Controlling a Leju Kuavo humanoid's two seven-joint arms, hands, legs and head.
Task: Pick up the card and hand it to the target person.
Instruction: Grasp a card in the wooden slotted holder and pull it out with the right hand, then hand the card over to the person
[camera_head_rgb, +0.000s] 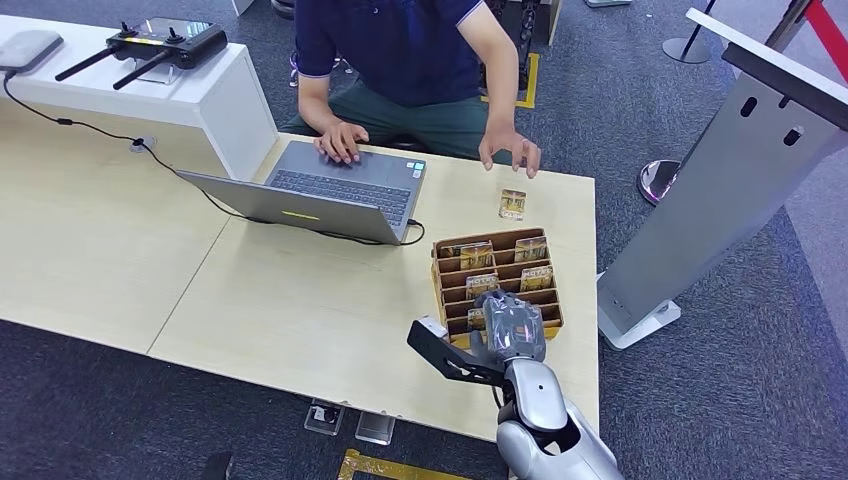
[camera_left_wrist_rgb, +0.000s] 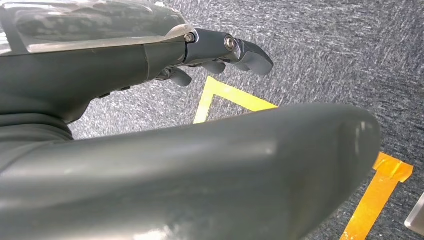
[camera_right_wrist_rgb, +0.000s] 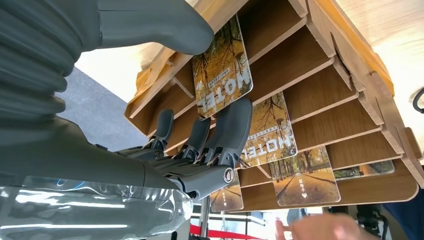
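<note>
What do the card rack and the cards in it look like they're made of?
Card rack: thin wood board, likely laser-cut ply or MDF, matte, with slotted tab joints and darker cut edges. Cards: glossy printed plastic or coated stock, by the sheen and rounded corners. The right robot hand has fingers at one.

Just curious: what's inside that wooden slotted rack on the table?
The wooden rack holds upright hotel key cards in several slots. The right hand covers the nearest slots, so their contents stay hidden.

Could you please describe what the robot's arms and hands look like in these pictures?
The right arm is smooth rounded silver, with a black bracket at the wrist. The right hand has a clear glossy cover, grey ribbed cuff, thick grey thumb and darker fingers. The left hand is likewise dark grey.
</note>
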